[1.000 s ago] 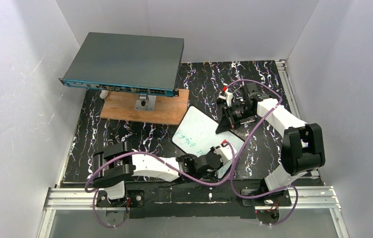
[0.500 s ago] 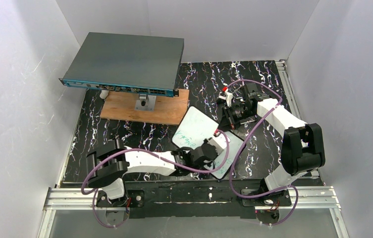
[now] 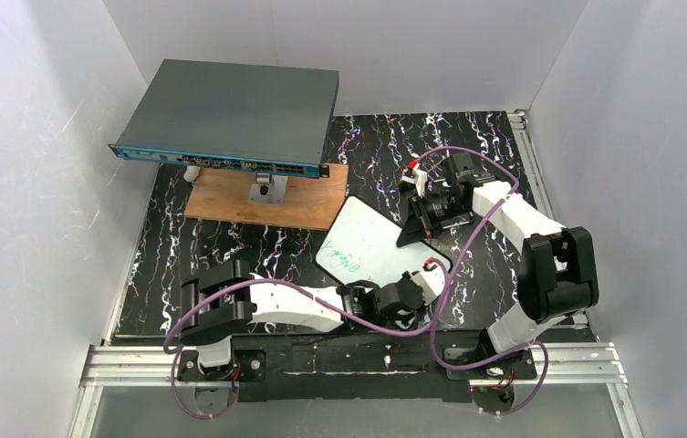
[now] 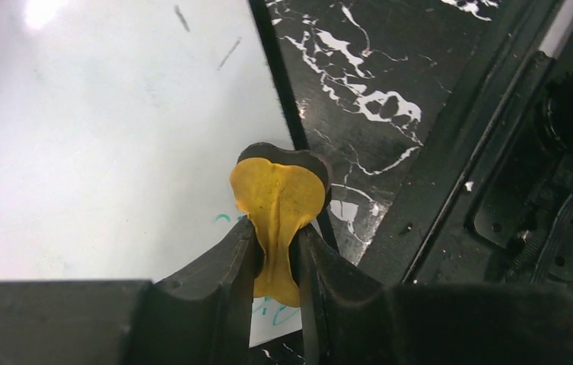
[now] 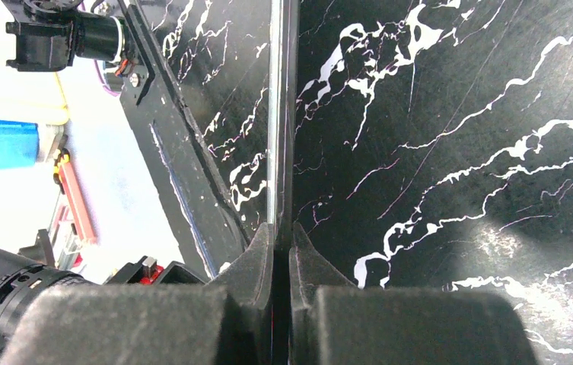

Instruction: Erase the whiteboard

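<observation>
Overhead view: the whiteboard (image 3: 371, 239) is held up off the desk (image 3: 230, 260) at a tilt, turned cornerwise, about mid-desk. There is green writing (image 3: 344, 255) along its left edge, and the rest of the visible face is white. The left hand (image 3: 417, 289) sits over the board's near-right corner and hides it. The right hand (image 3: 417, 222) is at the far-right edge. Neither hand's state reads from up here.

Left wrist view: the left hand is clamped on a yellow wiper (image 4: 277, 190), pinched thin between the fingers (image 4: 230, 258) and flaring beyond them. The wiper tip is at the board's edge, over the dark rim. Whether it touches is not clear. Faint green strokes (image 4: 224, 219) lie just left of the wiper, with more under the hand. Right of the board edge there is bare marbled desk, then a black base plate (image 4: 496, 190).

Right wrist view: the fingers (image 5: 256, 251) are pressed together on a thin panel seen edge-on, running straight away from the hand. Set against the overhead view, this is the whiteboard, held by its edge.

Edges and room:
- The plank (image 3: 266, 196) is just beside the board's far corner. I cannot tell whether they touch.
- The grey box (image 3: 230, 114) is raised above the plank.
- Left of the board is open desk.
- On the near side, the left arm lies between the board and the rail (image 3: 348, 360).
- Right of the board are the right arm and a purple cable (image 3: 463, 242).
</observation>
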